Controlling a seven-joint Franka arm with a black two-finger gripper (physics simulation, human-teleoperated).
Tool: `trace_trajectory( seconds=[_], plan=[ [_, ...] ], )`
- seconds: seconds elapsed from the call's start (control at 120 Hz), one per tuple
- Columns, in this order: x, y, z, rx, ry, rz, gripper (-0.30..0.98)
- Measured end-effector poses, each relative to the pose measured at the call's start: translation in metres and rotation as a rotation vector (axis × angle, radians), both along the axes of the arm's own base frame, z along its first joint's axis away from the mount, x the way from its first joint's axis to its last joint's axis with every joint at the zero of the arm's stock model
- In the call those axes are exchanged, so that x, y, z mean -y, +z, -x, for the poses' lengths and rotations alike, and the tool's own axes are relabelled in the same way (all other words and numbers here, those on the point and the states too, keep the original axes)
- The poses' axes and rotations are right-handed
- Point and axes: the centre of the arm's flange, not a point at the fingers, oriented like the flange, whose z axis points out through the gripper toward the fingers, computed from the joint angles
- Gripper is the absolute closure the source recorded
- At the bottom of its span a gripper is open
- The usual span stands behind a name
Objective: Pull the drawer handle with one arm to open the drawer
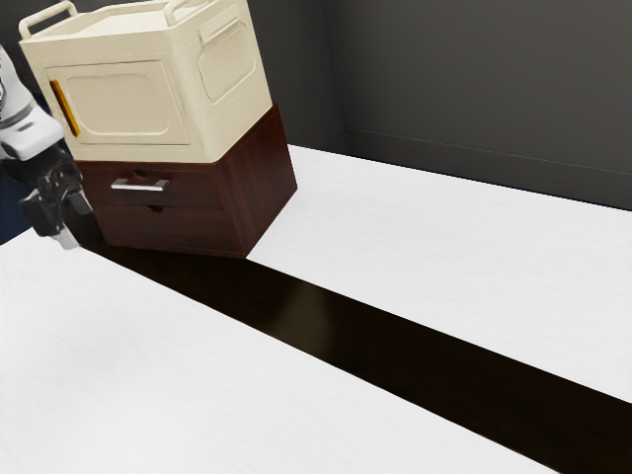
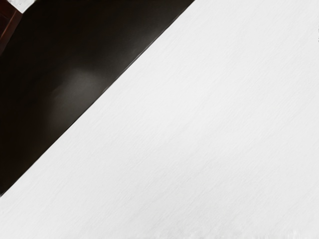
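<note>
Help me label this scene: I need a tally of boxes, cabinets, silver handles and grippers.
Box: 1
Cabinet: 1
Silver handle: 1
Gripper: 1
Total: 4

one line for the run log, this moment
task: open drawer | gripper: off silver bar handle | upper drawer: shut | cream cabinet: atop dark wooden drawer unit
</note>
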Motion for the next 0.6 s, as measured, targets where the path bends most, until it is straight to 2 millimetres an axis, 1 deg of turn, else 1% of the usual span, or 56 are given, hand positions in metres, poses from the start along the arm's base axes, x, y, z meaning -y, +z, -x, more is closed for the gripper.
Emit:
trace_trajectory(
  seconds=[0.117,0.183,0.25,0.317,0.367,0.433,0.508,0.6],
  plan=[
    [0.019,-0.003,-0.020,0.041,-0.172,0.002,0.00],
    [0.021,-0.002,-0.025,0.067,-0.231,-0.012,0.00],
    [0.008,-0.001,-0.021,0.088,-0.254,-0.027,0.00],
    [-0.011,-0.010,-0.017,0.093,-0.264,-0.027,0.00],
    [-0.020,-0.013,-0.015,0.101,-0.276,-0.036,0.00],
    [-0.024,-0.019,-0.019,0.110,-0.305,-0.044,0.00],
    [-0.027,-0.028,-0.028,0.120,-0.342,-0.048,0.00],
    [-0.029,-0.027,-0.034,0.146,-0.380,-0.067,0.00]
  ],
)
